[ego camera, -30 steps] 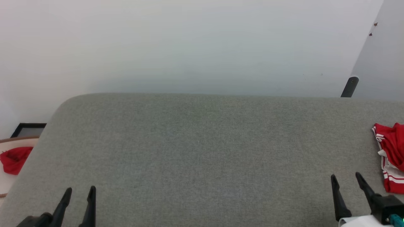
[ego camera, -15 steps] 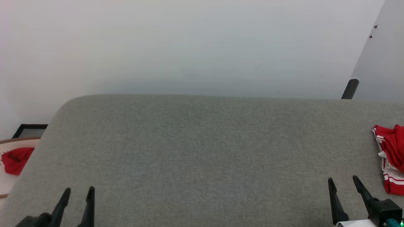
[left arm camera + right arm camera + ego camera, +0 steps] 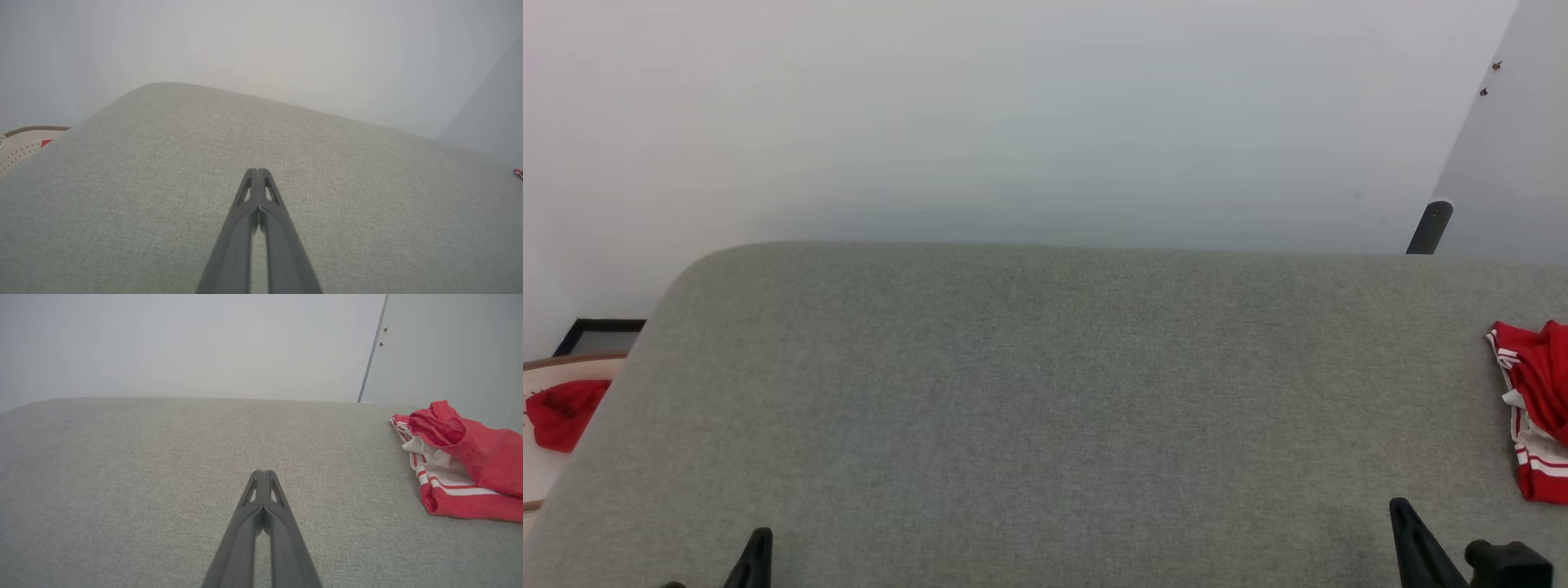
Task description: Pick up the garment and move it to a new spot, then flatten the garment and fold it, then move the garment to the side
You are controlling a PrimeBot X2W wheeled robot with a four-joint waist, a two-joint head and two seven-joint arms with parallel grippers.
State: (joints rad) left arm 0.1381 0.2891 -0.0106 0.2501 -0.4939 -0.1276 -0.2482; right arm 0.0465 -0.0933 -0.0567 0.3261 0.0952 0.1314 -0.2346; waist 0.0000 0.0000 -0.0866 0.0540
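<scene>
The garment (image 3: 1535, 400), red with white parts and red-and-white stripe trim, lies crumpled at the right edge of the grey padded surface (image 3: 1045, 392); the right wrist view shows the garment (image 3: 461, 465) bunched at the right. My right gripper (image 3: 263, 473) is shut and empty, to the left of the garment and apart from it, and sits at the lower right of the head view (image 3: 1405, 523). The left gripper (image 3: 257, 171) is shut with nothing in it, low over the near left of the surface (image 3: 760, 543).
A small plain red cloth (image 3: 560, 412) lies on a pale round stand beyond the surface's left edge. White walls rise behind. A dark post (image 3: 1429, 227) stands past the far right edge. The grey surface has a rounded far-left corner.
Both grippers have closed from open. Both have dropped lower toward the bottom edge of the head view. The garment has not moved.
</scene>
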